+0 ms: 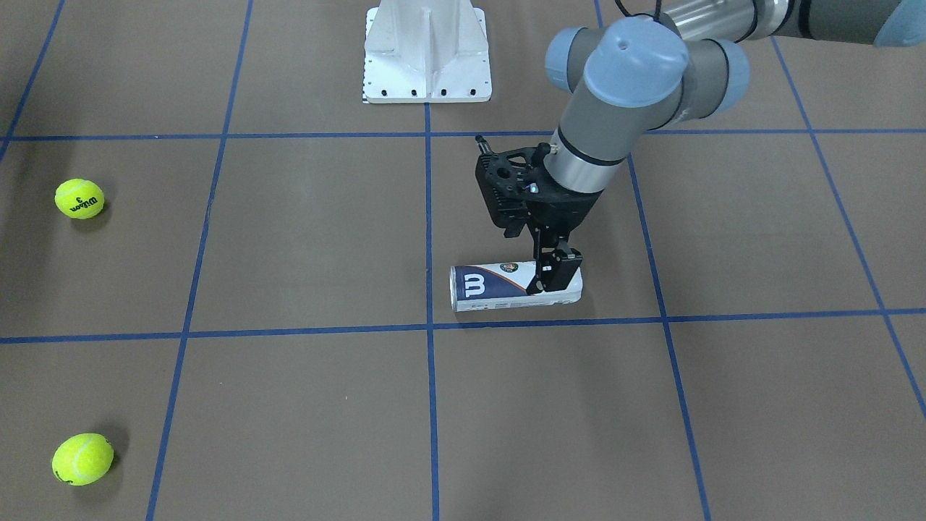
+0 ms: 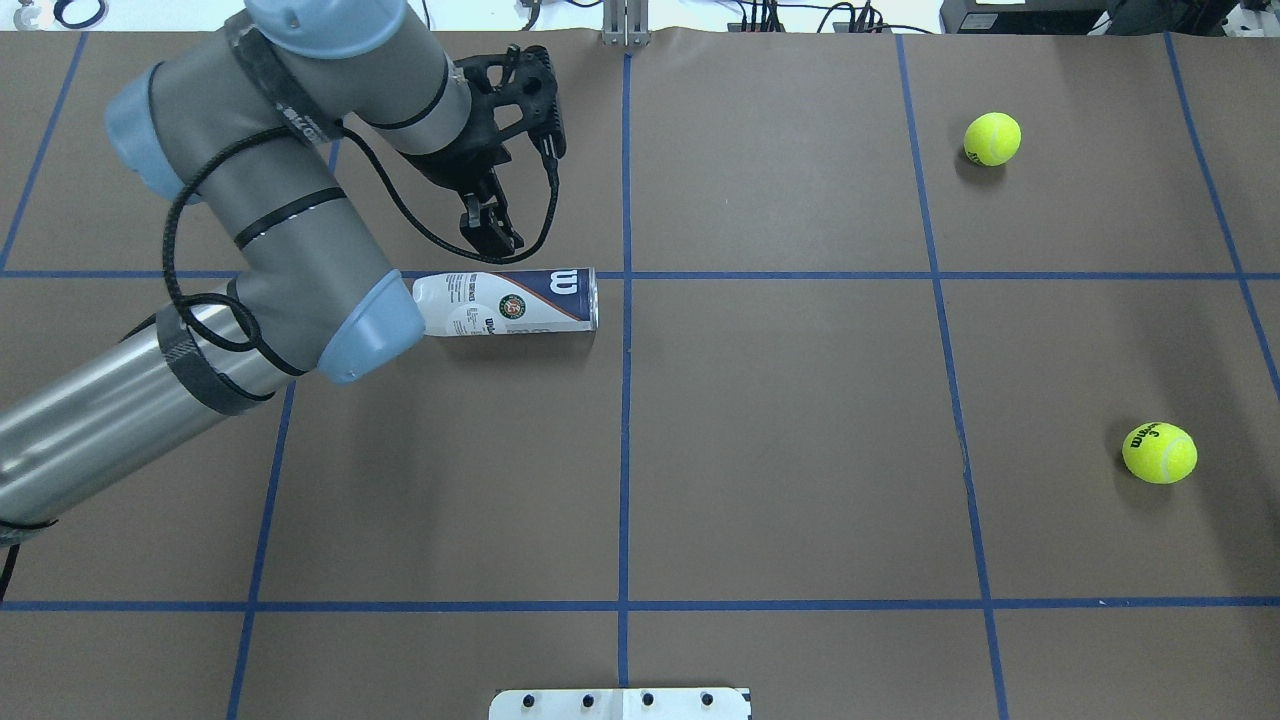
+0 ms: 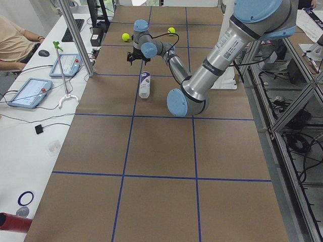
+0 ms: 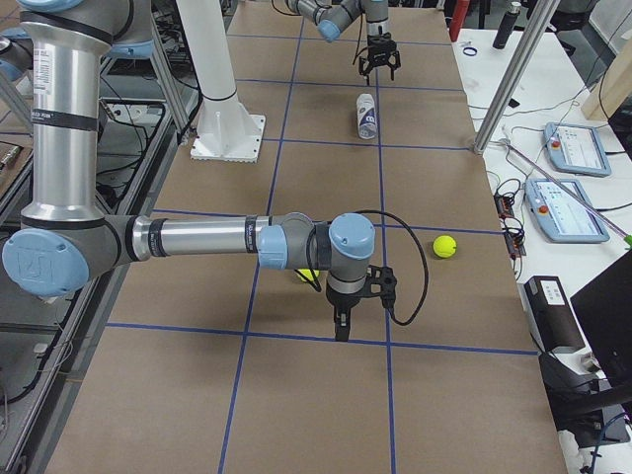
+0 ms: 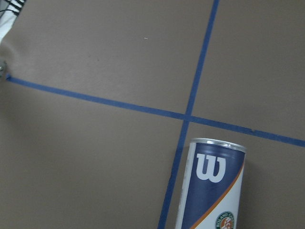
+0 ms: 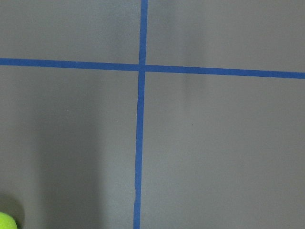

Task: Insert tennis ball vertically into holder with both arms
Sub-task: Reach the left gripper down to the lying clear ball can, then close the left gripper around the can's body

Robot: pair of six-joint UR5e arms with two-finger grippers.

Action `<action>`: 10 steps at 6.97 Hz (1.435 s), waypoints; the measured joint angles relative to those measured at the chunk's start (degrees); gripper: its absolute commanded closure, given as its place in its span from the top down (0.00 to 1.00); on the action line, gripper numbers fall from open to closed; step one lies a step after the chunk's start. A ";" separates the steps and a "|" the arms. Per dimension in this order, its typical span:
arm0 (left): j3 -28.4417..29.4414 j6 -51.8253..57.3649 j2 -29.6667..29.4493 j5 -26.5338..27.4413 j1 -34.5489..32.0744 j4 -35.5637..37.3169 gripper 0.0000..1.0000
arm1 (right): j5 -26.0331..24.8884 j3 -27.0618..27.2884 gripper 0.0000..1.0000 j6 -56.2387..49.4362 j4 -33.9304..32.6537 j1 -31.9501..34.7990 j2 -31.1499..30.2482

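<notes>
The bench [image 2: 800, 450], brown with a blue tape grid, carried every item. The left arm [image 2: 270, 240] reached out over its own half toward the holder. The right arm [image 4: 197, 240] appeared only in the side camera, stretched over its own end of the bench. The white pedestal [image 1: 427, 58] stood at the robot's edge.

The holder [image 2: 510, 300] lay on its side along a tape line, its logo end just short of the centre line. We could not establish whether that end was open. The left tool [image 2: 497, 238] hung above the holder, jaws fully open and gripping nothing; the side camera showed clear air between the 2. We could not tell how far the right tool [image 4: 341, 324] was open. It pointed down well above the bench.

The tennis ball marked with a brand name, near the right tool, and the other tennis ball [image 2: 992, 138] rested loose on the right half, well apart from each other and from the holder.

In our judgement, 0 steps were complete. Outstanding: grip the holder, stand it vertical, pick up 1 ball, lower it in.
</notes>
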 measured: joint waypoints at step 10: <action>15.61 -1.64 -4.56 8.87 9.39 -7.43 1.00 | 0.09 -0.04 1.00 0.07 -0.02 -0.02 -0.01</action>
